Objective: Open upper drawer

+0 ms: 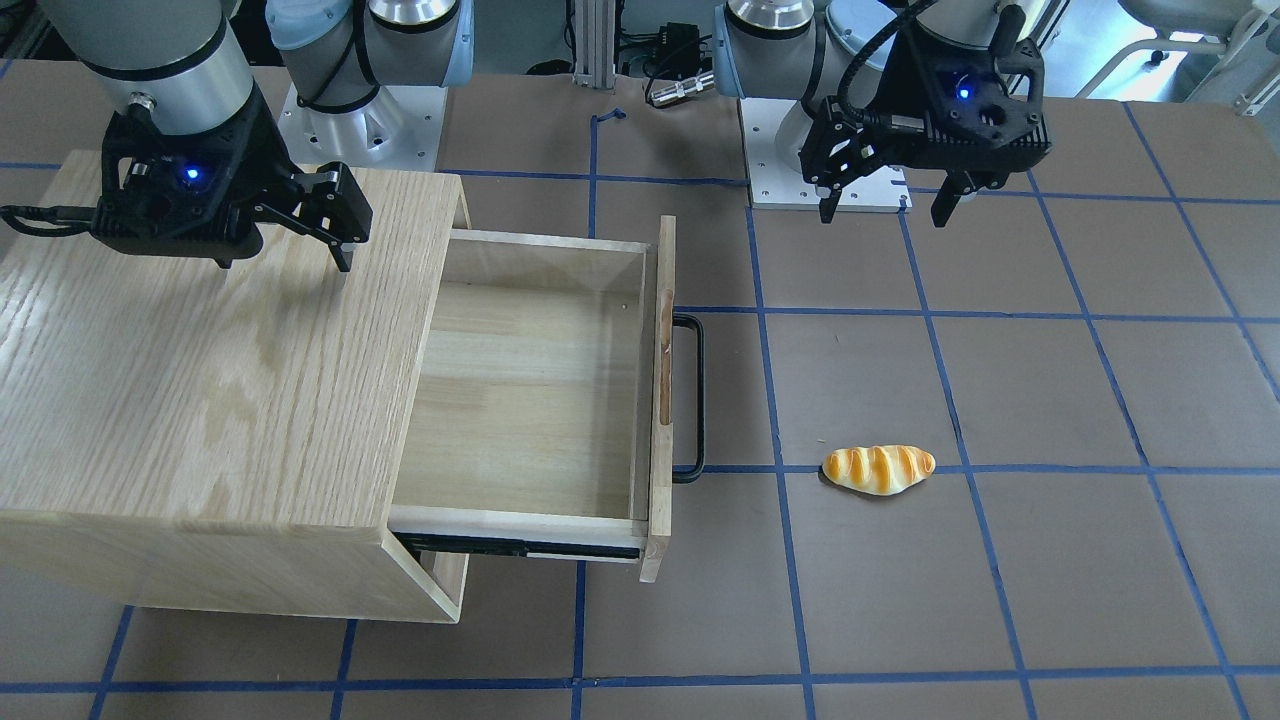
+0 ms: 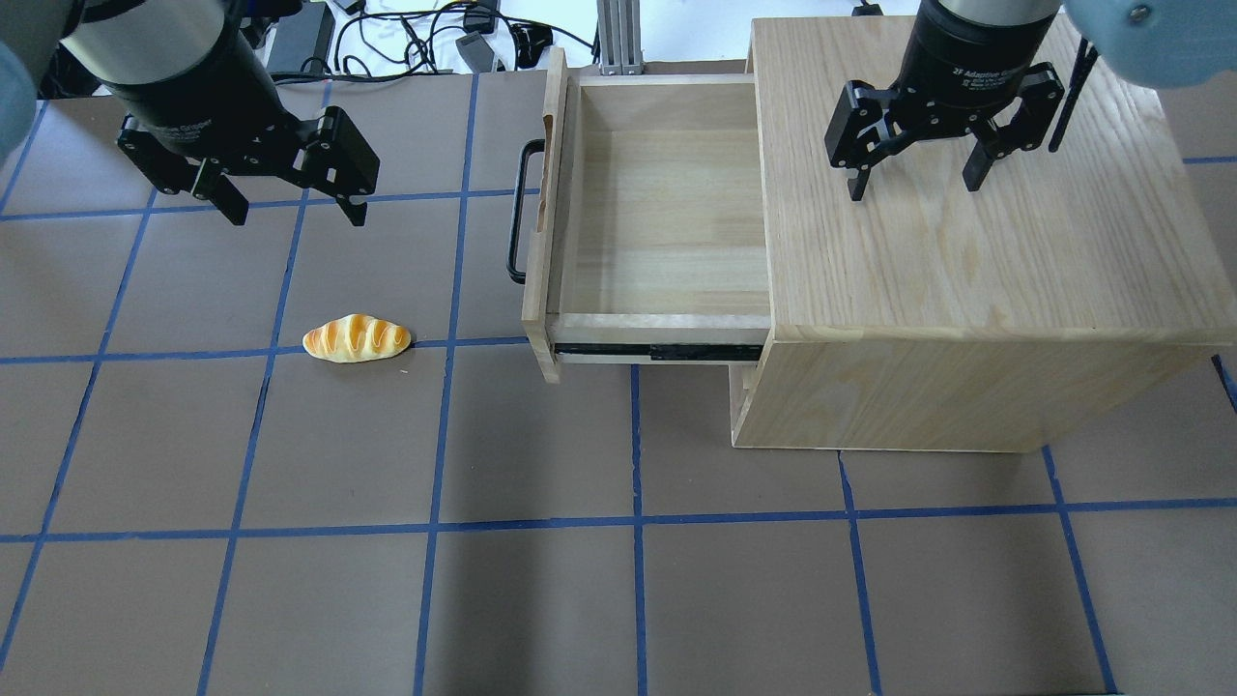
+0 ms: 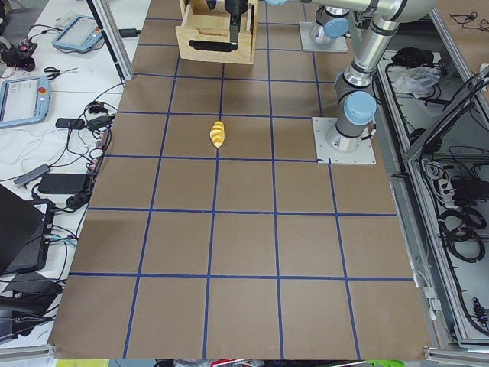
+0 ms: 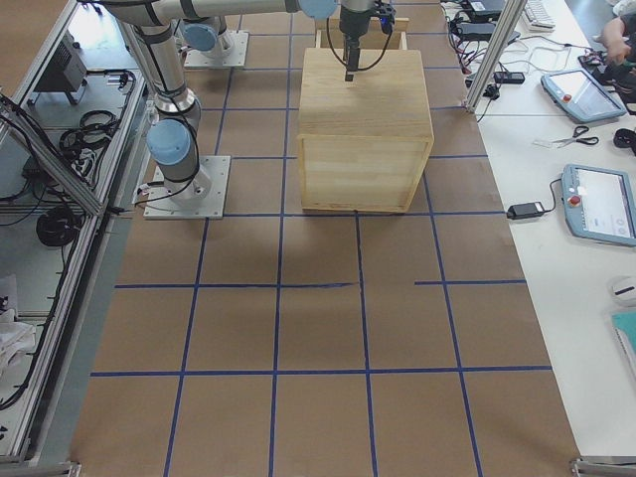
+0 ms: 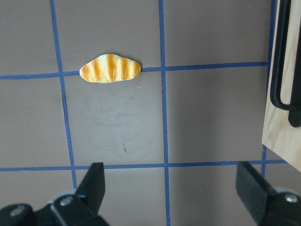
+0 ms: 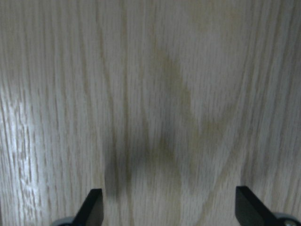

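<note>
The upper drawer is pulled far out of the oak cabinet, and its light-wood inside is empty. Its black bar handle faces the table's middle and also shows in the left wrist view. My left gripper is open and empty, hovering above the table, apart from the handle. My right gripper is open and empty above the cabinet top. In the front view the drawer and handle lie between the right gripper and the left gripper.
A toy bread roll lies on the brown mat with blue grid lines, left of the drawer front, and shows in the left wrist view. The arm bases stand at the table's robot-side edge. Cables and tablets lie beyond the table's far side.
</note>
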`<move>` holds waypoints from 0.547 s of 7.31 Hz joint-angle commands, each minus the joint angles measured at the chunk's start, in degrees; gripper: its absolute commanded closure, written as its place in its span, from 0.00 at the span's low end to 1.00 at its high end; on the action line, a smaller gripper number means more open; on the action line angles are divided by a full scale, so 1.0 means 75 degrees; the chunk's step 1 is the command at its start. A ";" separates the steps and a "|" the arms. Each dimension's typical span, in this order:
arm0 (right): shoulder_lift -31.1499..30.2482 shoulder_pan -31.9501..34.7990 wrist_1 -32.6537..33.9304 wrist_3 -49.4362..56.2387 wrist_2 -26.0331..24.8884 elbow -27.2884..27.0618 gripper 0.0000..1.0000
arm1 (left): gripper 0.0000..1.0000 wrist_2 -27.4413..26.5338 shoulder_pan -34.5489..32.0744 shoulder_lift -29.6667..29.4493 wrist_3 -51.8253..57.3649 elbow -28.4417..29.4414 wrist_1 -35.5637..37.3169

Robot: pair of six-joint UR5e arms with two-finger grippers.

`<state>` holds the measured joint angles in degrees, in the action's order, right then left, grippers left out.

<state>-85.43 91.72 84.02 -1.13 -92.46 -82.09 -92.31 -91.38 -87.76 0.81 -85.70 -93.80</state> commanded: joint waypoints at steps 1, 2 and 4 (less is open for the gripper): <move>0.0000 0.0005 0.0000 0.0010 0.0000 0.0001 0.00 | 0.00 0.0015 0.0008 0.0017 0.0033 -0.0046 0.0038; 0.0000 -0.0006 0.0000 -0.0002 0.0000 0.0001 0.00 | 0.00 0.0027 0.0008 0.0018 0.0033 -0.0046 0.0038; 0.0000 0.0005 0.0000 0.0010 0.0000 0.0001 0.00 | 0.00 0.0050 0.0043 -0.0029 0.0114 -0.0057 0.0283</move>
<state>-85.43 91.73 84.02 -1.08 -92.46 -82.09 -92.08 -91.21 -87.82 1.20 -86.06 -92.50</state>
